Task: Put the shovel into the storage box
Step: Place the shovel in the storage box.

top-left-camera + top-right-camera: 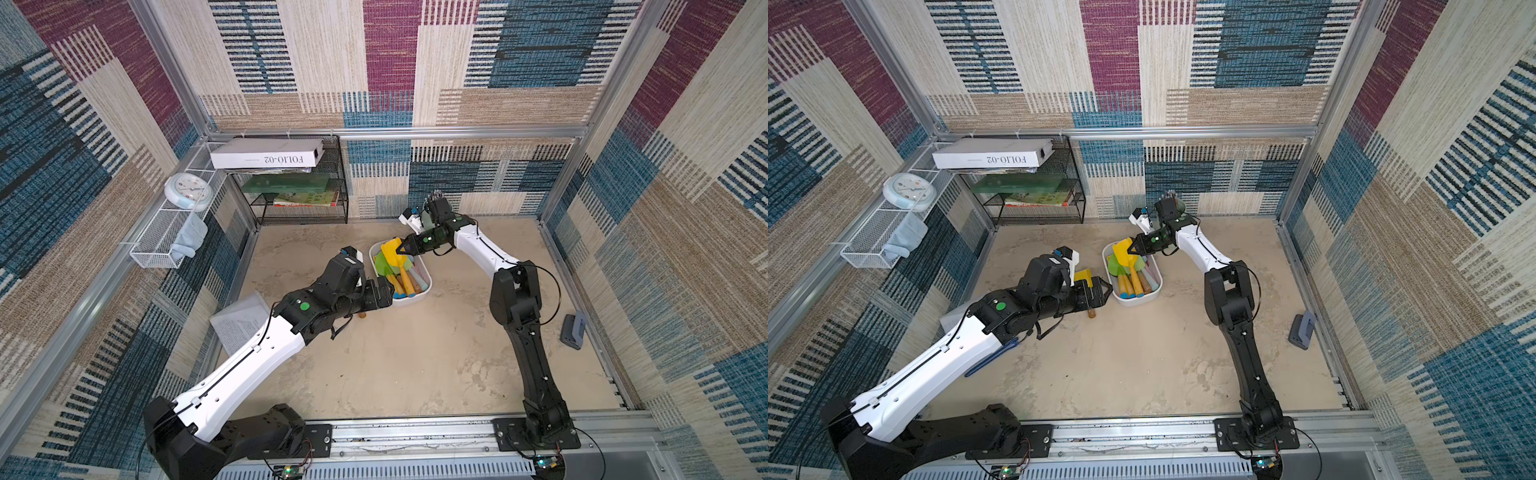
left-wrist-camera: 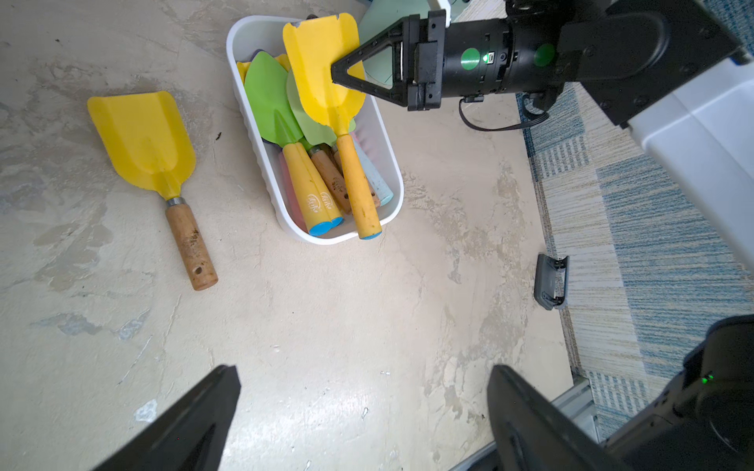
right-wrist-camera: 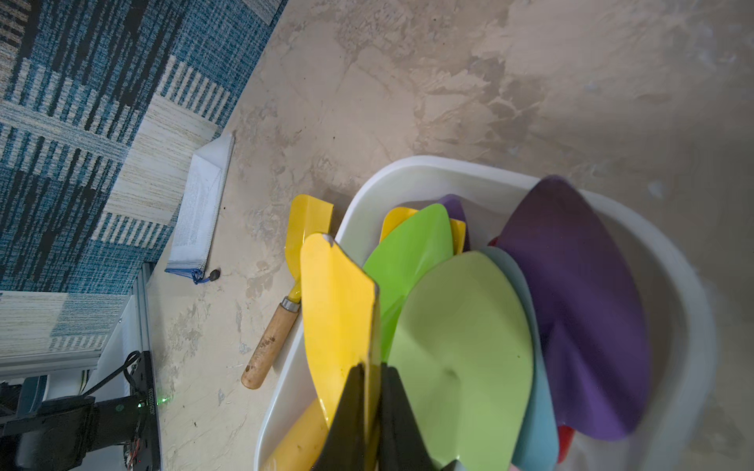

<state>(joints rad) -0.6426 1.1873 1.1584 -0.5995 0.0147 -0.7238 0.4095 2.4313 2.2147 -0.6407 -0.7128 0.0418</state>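
Shovel nearest me: yellow square-scoop blade, metal collar, scuffed bare-wood handle (image 2: pixel 143 138). It lies flat on the mottled sand-coloured desk (image 2: pixel 367 306), just beside the storage box and not in it. My left gripper (image 2: pixel 362 379) hangs near it, jaws spread wide, empty.

Next out is the white low-walled plastic tub with rounded corners (image 2: pixel 249 130), stacked with glossy green blades (image 2: pixel 265 93) and a purple blade (image 3: pixel 579 306), handles toward me.

Above it the right gripper (image 2: pixel 338 75) is pinched on the thin side edge of a second yellow scoop shovel with yellow handle and blue end cap (image 2: pixel 314 61). Its blade is tilted up and its cap sits at the near rim.

My read: shift it away from me so the cap clears the rim, lower until it nests, then release. An edge pinch may let it swivel.
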